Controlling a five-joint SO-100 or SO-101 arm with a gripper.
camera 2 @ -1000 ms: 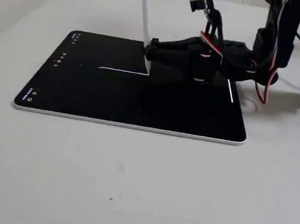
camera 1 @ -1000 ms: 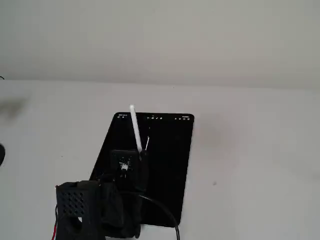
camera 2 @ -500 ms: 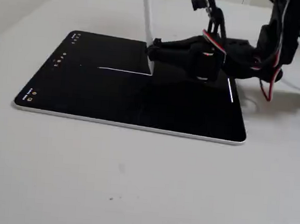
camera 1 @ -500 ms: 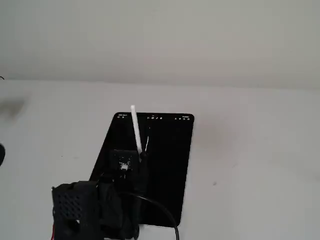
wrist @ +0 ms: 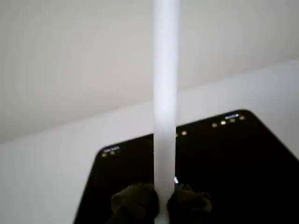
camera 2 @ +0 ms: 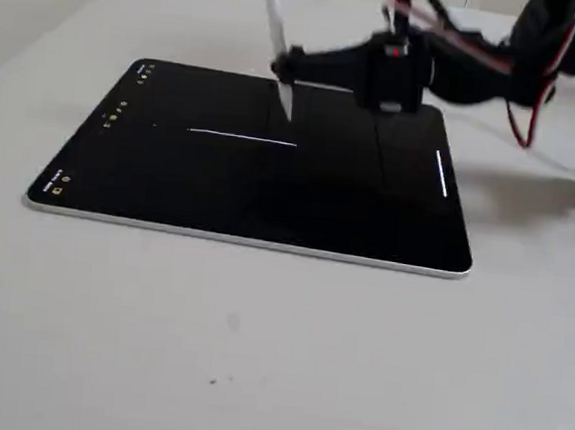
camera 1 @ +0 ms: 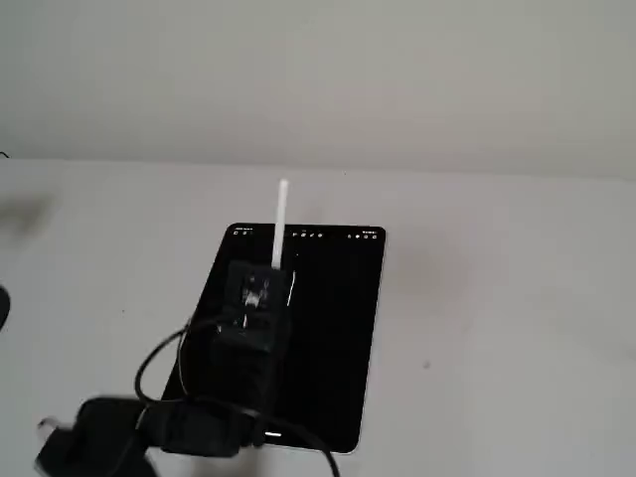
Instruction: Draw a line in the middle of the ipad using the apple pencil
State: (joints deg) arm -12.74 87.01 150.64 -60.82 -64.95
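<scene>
Pinching apple pencil [camera 2: 278,45], jaws over ipad [camera 2: 171,171] centre; open table [camera 2: 257,352] all round.

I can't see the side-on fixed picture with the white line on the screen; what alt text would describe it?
A black robot tool holds a white stylus pencil tilted over a black flat tablet screen, its tip at the right end of a thin white drawn line. The tablet lies flat on a pale grey table.
</scene>
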